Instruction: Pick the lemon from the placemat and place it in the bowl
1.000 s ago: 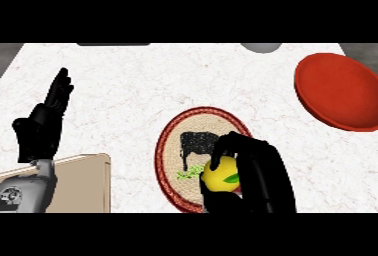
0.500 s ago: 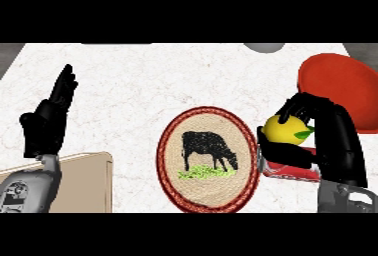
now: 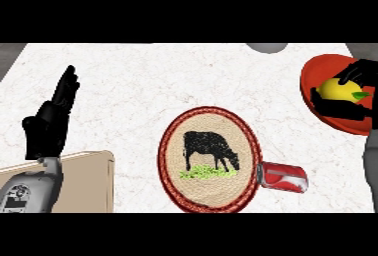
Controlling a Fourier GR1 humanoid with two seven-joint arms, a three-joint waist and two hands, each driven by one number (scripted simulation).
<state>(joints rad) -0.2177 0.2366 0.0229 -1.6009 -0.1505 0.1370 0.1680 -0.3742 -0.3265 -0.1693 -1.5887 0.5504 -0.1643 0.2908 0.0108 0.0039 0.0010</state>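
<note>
Now the right hand (image 3: 353,95) curls round the lemon (image 3: 341,89) over the bowl (image 3: 325,107)

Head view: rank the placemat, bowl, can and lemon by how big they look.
1. Placemat, clearly largest.
2. Bowl, though it is cut off at the right edge and partly hidden by the right hand, so its full extent is unsure.
3. Can and lemon look about alike; the fingers hide part of the lemon.
</note>
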